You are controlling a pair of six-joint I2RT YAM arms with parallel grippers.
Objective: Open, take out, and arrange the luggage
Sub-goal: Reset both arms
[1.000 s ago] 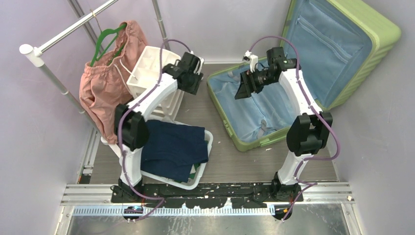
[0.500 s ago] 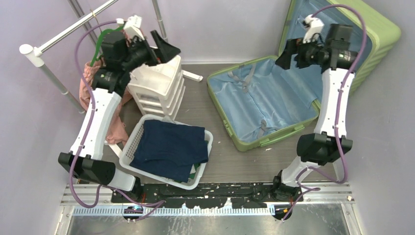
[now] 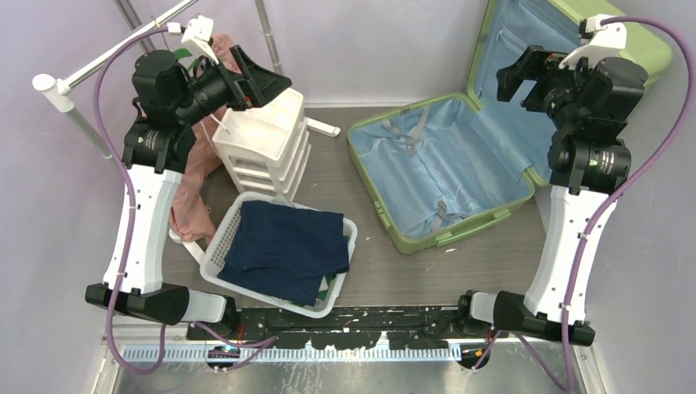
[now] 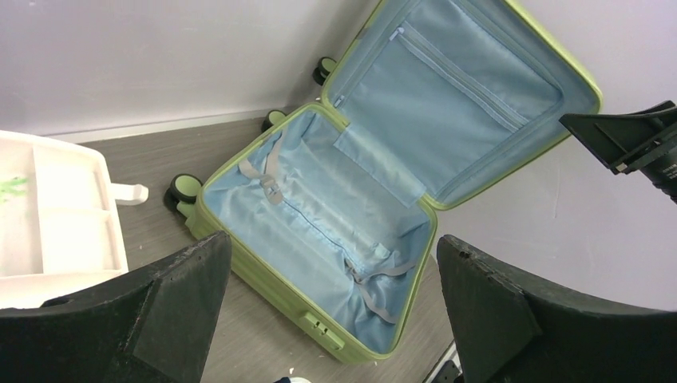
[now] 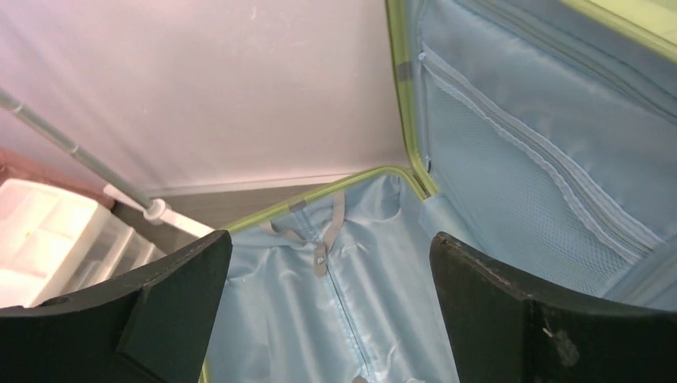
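Observation:
The luggage, a light-green hard-shell suitcase, lies open at the right. Its lower half rests flat, showing blue lining and loose straps with nothing inside. Its lid stands against the right wall, zip pocket facing out. My left gripper hangs open high over the white drawer unit, empty. In the left wrist view the left gripper looks down across the luggage. My right gripper is raised in front of the lid, open and empty. In the right wrist view the right gripper frames the luggage lining.
A white stacked drawer unit stands at back left. In front of it is a white basket holding dark blue clothes. Pink shorts hang from a clothes rail at far left. Walls close in on both sides.
Both arms have lifted from low positions to high ones. The left swung up and left from the drawer unit, the right rose out of the suitcase. Both sets of jaws have spread wide.

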